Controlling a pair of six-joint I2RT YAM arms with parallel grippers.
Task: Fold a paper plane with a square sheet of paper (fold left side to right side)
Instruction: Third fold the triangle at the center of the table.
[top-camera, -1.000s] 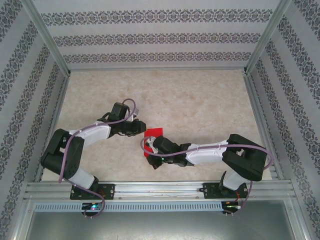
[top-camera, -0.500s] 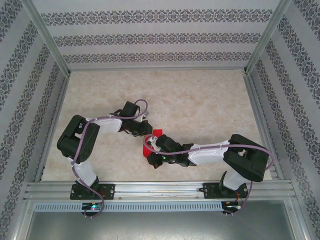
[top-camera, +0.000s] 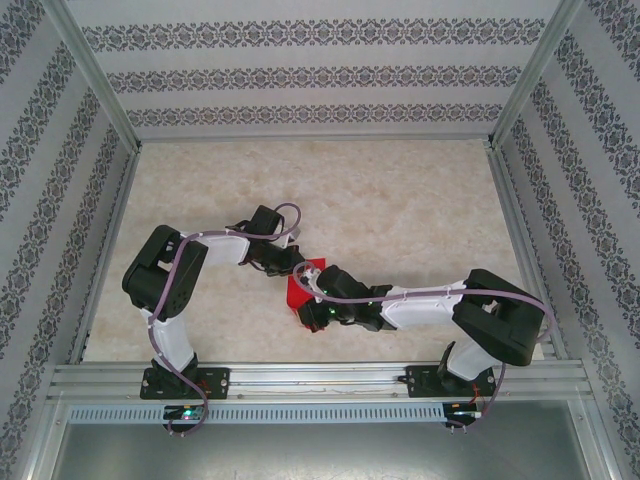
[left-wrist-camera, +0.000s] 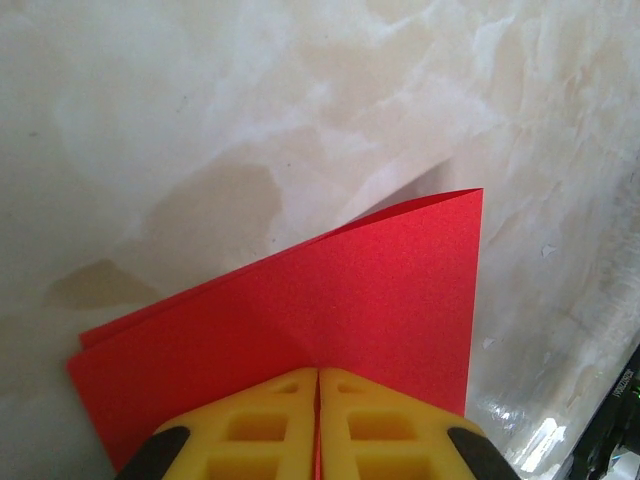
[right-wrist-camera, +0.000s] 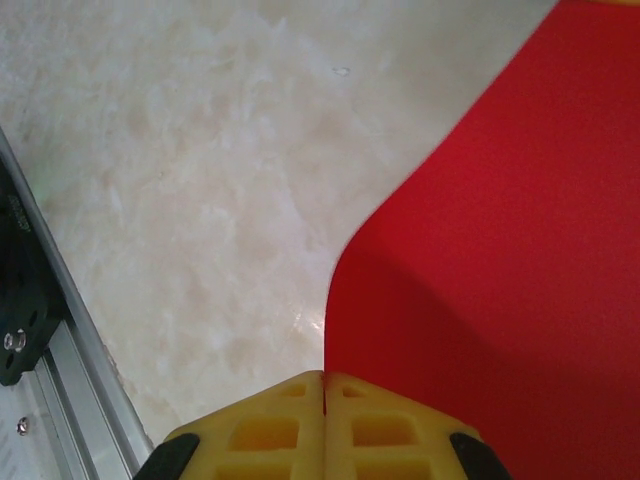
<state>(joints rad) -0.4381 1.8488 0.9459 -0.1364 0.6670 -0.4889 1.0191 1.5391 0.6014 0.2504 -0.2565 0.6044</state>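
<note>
While the left pincer (left-wrist-camera: 318, 374) clamps the folded paper (left-wrist-camera: 350, 290), the right pincer (right-wrist-camera: 323, 378) grips its edge, presumably to align both layers.

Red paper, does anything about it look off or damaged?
No tears show. The paper is doubled over, pinched by the left gripper and right gripper, and its layers sit slightly offset at one corner; by the right gripper it bows in a curve.
</note>
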